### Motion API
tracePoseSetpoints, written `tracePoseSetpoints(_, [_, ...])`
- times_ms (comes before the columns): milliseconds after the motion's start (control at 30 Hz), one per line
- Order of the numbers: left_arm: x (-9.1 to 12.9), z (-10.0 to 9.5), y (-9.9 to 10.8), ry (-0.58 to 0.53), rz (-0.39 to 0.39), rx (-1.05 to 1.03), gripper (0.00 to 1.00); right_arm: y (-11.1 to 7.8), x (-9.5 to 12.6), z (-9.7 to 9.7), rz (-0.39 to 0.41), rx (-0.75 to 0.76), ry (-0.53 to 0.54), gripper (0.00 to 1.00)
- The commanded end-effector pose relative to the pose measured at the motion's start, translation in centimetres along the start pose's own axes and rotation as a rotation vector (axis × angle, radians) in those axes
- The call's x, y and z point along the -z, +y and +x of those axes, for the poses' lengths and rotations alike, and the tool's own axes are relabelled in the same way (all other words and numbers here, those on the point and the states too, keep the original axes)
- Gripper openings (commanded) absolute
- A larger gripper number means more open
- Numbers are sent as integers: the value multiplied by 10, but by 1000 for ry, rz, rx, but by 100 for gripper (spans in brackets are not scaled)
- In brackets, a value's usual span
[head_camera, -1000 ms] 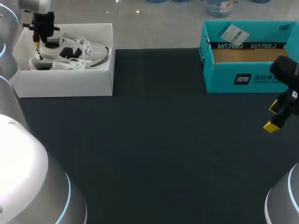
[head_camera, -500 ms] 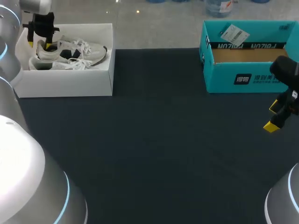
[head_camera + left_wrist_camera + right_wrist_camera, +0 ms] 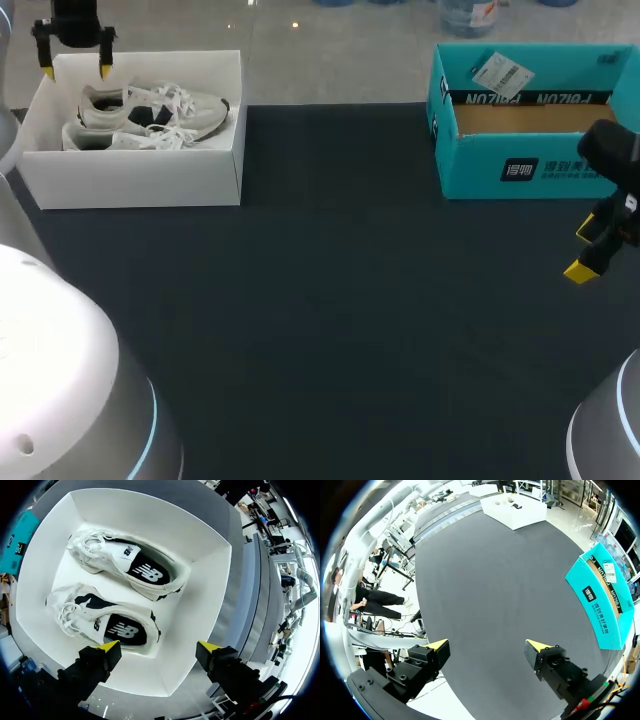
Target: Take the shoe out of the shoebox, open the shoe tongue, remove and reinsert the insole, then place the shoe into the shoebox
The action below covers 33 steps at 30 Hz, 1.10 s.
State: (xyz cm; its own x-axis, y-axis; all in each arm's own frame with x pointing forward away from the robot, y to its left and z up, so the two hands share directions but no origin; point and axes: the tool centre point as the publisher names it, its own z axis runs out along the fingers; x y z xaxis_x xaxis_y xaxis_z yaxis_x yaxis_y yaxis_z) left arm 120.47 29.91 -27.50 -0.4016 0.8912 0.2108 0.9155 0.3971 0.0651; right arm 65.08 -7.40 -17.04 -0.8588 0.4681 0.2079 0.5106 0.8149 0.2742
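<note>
Left gripper (image 3: 75,70), spread, has lifted off the shoes (image 3: 150,112) at ten o'clock. Right gripper (image 3: 489,646) is spread. The teal box (image 3: 520,170) carries a label (image 3: 498,70).

Teal box (image 3: 530,170), front wall: a black logo square with lines of dark characters beside it, too small to make out. Its inner flap carries white block lettering on a black band, upside down from the head view. White paper tag (image 3: 499,72) at its rim: barcode-like print, unreadable.

White shoebox (image 3: 210,580): one shoe (image 3: 100,555) and the other shoe (image 3: 75,610) each show a white logo mark on the dark insole (image 3: 147,572).
</note>
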Motion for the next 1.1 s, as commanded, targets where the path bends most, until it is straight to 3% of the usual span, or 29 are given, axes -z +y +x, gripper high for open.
tracePoseSetpoints(33, [43,24,-43,-62,-30,-27,100,2,-1,-1,5,-1,1,100])
tracePoseSetpoints(167, [55,33,-68,-107,-21,-135,100,2,-1,-1,5,-1,1,100])
tracePoseSetpoints(800, [55,32,-71,-112,-20,-147,100,2,-1,-1,5,-1,1,100])
tracePoseSetpoints(1100, [30,47,-83,-105,-13,-186,100,2,-1,-1,5,-1,1,100])
